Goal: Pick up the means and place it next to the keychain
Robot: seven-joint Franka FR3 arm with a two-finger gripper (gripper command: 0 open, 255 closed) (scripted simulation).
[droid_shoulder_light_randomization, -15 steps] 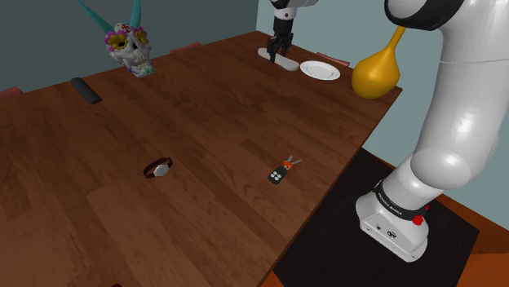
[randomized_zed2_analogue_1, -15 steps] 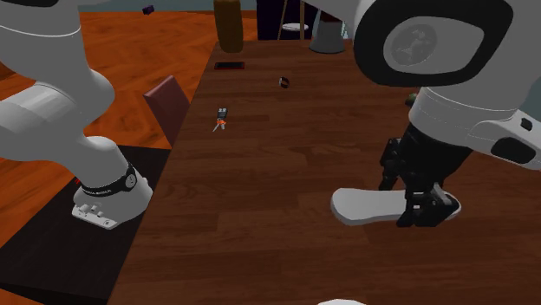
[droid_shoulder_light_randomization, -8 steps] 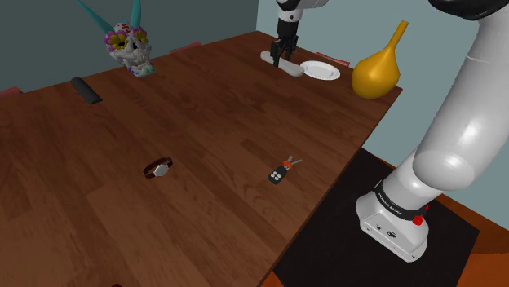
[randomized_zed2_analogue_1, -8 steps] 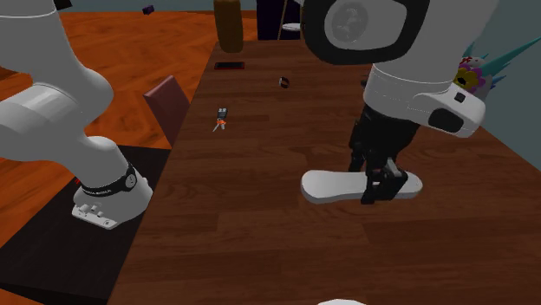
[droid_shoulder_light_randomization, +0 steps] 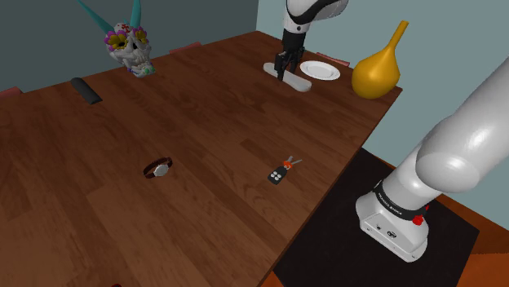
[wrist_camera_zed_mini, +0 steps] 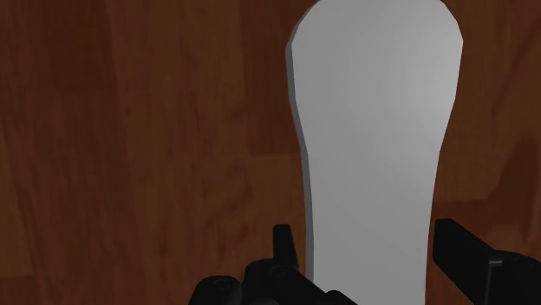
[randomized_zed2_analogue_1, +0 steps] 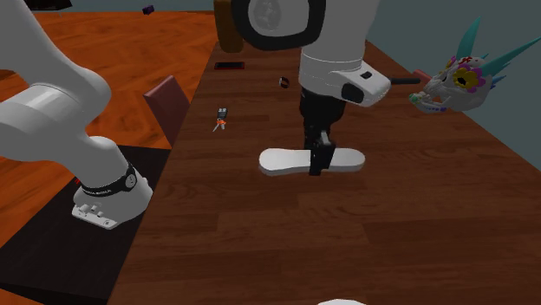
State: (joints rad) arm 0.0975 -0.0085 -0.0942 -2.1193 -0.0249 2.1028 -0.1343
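Observation:
A flat, elongated white object point(droid_shoulder_light_randomization: 295, 80) with rounded ends is clasped across its middle by my black gripper point(droid_shoulder_light_randomization: 283, 71), near the table's far end, beside a white plate point(droid_shoulder_light_randomization: 320, 71). In the second exterior view the white object point(randomized_zed2_analogue_1: 284, 161) sits at or just above the wood, with the gripper point(randomized_zed2_analogue_1: 318, 161) coming down on it from above. In the wrist view the fingers point(wrist_camera_zed_mini: 284, 245) press on both long edges of the white object point(wrist_camera_zed_mini: 377, 130), and the gripper point(wrist_camera_zed_mini: 371, 248) is shut on it. The keychain point(droid_shoulder_light_randomization: 281, 172), a black fob with orange keys, lies near the table's edge by the stand, well away from the gripper point(randomized_zed2_analogue_1: 222, 117).
A flowered skull point(droid_shoulder_light_randomization: 130, 49) and a dark remote point(droid_shoulder_light_randomization: 86, 90) lie at the shoulder view's upper left. A wristwatch point(droid_shoulder_light_randomization: 158, 169) lies mid-table. A yellow long-necked vase point(droid_shoulder_light_randomization: 377, 72) stands at the corner beside the plate. My stand point(droid_shoulder_light_randomization: 393, 222) sits off the table's edge.
The gripper has carried the white object along the table: down and to the right in the shoulder view, leftward in the second exterior view. The keychain has stayed put.

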